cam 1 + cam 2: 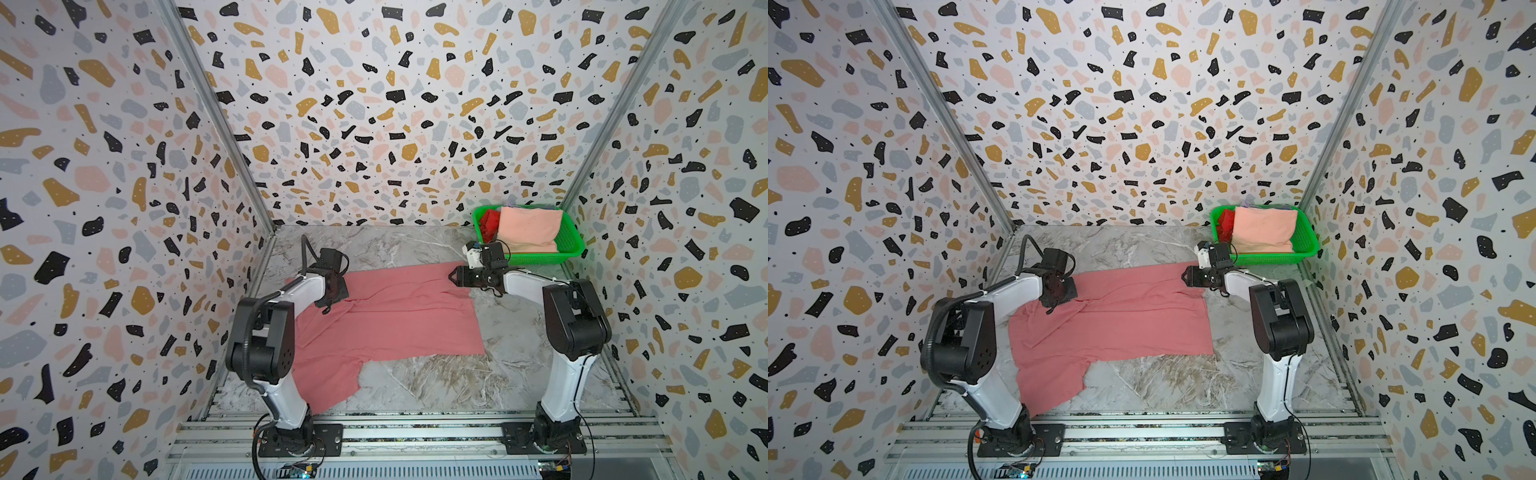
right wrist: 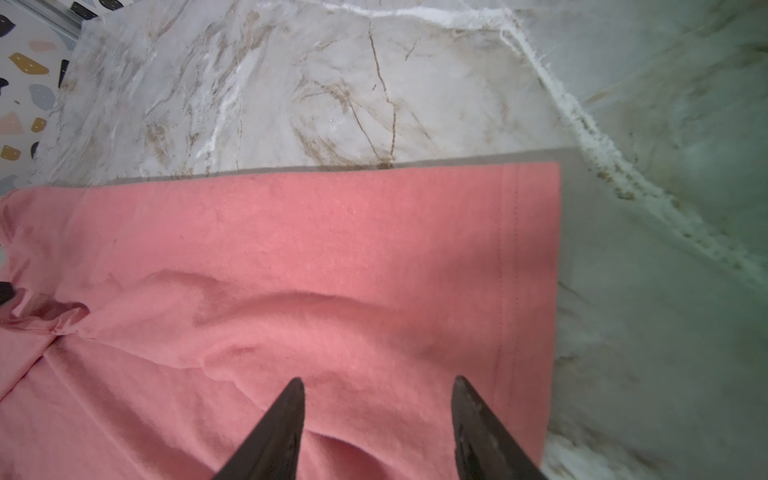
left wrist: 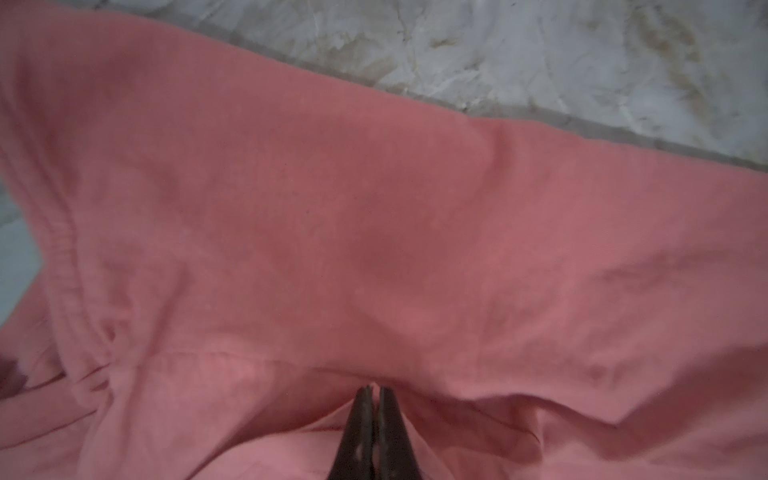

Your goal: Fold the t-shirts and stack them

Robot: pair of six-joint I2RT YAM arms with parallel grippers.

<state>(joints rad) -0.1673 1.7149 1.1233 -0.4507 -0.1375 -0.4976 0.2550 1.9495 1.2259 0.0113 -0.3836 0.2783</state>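
A dusty rose-pink t-shirt (image 1: 395, 316) (image 1: 1121, 320) lies spread and partly rumpled on the marble table. My left gripper (image 1: 325, 310) (image 1: 1050, 309) (image 3: 374, 388) is at the shirt's far left part, its jaws shut on a raised fold of the pink cloth (image 3: 374, 208). My right gripper (image 1: 451, 276) (image 1: 1183, 276) (image 2: 378, 380) hovers open over the shirt's far right corner, close to the stitched hem (image 2: 511, 257), with nothing between its fingers. A pale peach t-shirt (image 1: 530, 228) (image 1: 1262, 230) and a bright red t-shirt (image 1: 489, 222) (image 1: 1225, 222) sit in the basket.
A green mesh basket (image 1: 575, 245) (image 1: 1308, 245) stands at the back right corner, just behind the right arm. Patterned walls close in the table on three sides. Bare marble (image 1: 436, 386) shows in front of the shirt and behind it (image 2: 332, 104).
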